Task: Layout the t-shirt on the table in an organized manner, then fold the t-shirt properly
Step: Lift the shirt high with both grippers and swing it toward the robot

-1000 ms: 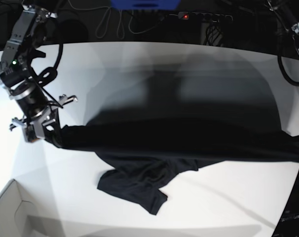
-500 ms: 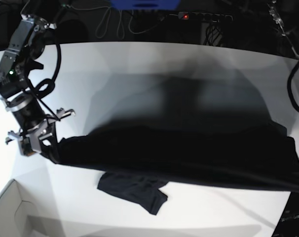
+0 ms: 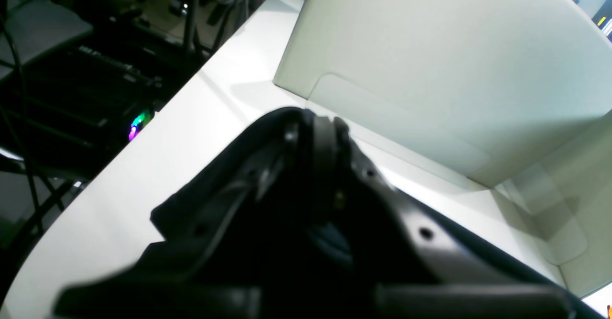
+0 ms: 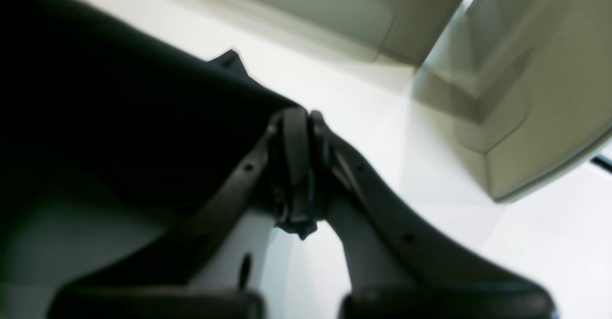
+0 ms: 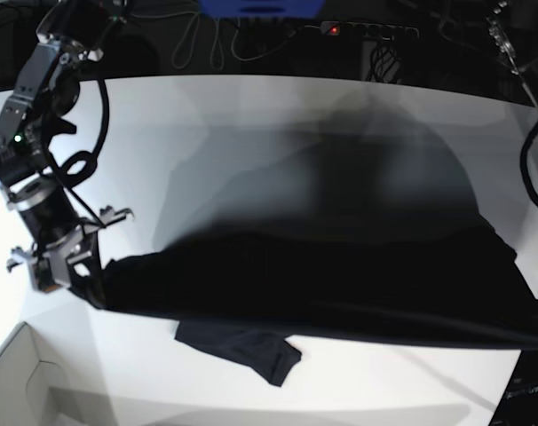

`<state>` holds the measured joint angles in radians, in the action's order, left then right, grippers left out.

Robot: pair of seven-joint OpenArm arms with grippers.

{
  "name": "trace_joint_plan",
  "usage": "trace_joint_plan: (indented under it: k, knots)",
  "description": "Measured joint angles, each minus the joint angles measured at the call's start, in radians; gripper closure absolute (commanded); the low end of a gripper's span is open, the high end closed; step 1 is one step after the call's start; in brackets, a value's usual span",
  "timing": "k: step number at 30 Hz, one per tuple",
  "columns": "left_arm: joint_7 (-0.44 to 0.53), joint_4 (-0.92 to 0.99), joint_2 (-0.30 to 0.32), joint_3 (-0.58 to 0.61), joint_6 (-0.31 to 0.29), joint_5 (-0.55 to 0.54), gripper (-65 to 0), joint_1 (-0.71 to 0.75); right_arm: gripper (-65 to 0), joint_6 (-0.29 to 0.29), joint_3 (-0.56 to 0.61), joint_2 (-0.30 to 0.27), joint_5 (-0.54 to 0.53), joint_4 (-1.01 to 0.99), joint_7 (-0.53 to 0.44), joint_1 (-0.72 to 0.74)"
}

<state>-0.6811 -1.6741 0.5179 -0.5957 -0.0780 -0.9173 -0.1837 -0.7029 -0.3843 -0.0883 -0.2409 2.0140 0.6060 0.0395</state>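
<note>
The black t-shirt (image 5: 322, 284) is stretched in a wide band above the white table (image 5: 251, 115), with one sleeve (image 5: 251, 348) lying on the surface below it. At the left of the base view my right gripper (image 5: 90, 282) is shut on the shirt's left end. The right wrist view shows its fingers (image 4: 291, 156) pressed together on the fabric (image 4: 119, 118). My left gripper (image 3: 325, 137) is shut on the other end of the t-shirt (image 3: 201, 214). In the base view that gripper is out of frame past the right edge.
A white cardboard box (image 5: 20, 382) stands at the table's front left corner and fills the background of the wrist views (image 3: 454, 70) (image 4: 526, 94). Cables and a power strip (image 5: 367, 29) lie behind the table's curved far edge. Dark equipment sits beyond the table edge (image 3: 95, 70).
Both arms have carried the stretched shirt toward the front of the table. The right gripper has moved down and left in the base view. The hanging cloth now covers more of the crumpled part.
</note>
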Motion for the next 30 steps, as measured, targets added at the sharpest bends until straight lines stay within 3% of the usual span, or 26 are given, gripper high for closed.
trace_joint_plan:
  k: [10,18,23,28,30]
  knots:
    - [-0.006,0.198,0.016,0.001,0.000,0.000,-0.2,-0.071,0.0,-0.007,0.004,0.000,-0.007,0.000,0.003,0.185]
    - [-0.006,0.227,0.019,0.029,0.000,0.000,-0.2,-0.129,0.0,-0.007,0.011,0.000,-0.006,0.000,-0.001,0.280]
    - [0.002,0.202,0.008,0.060,0.007,0.006,-0.2,-0.156,0.0,-0.007,0.121,0.000,0.000,0.000,-0.054,0.282]
    - [0.007,0.119,-0.079,0.080,0.006,0.011,-0.2,-0.211,0.0,-0.007,0.148,0.057,0.000,0.000,-0.146,0.289]
    - [0.007,0.080,-0.103,0.085,-0.020,0.008,-0.2,-0.219,0.0,-0.007,0.141,0.058,0.004,-0.001,-0.164,0.314]
